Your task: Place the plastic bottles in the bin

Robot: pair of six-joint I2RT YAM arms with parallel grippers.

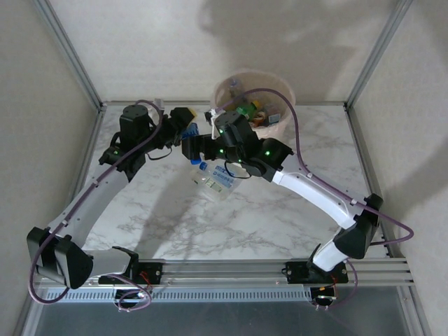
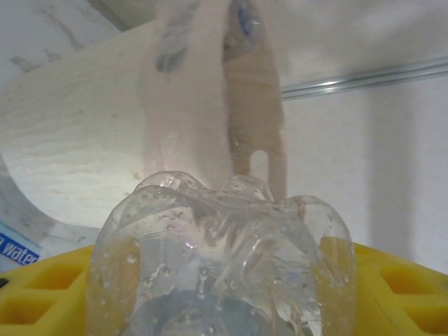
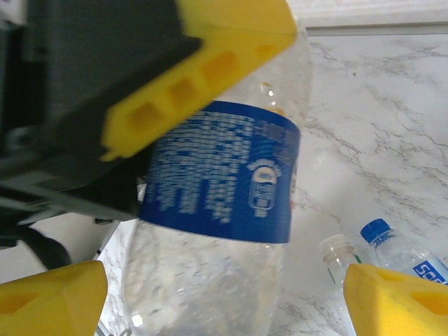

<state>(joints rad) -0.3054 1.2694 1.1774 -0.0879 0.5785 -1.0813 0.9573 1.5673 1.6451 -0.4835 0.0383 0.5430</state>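
Clear bottle [image 3: 224, 175], clamped in left pincer [image 2: 220, 301], sits between fingers of wide-open right pincer [image 3: 224, 297].

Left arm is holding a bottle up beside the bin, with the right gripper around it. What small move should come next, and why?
Probably the right gripper should close on the clear blue-labelled bottle. Its yellow fingers stand wide on either side of the bottle without touching it, while the left gripper grips it. The right gripper is also the one nearer the bin.
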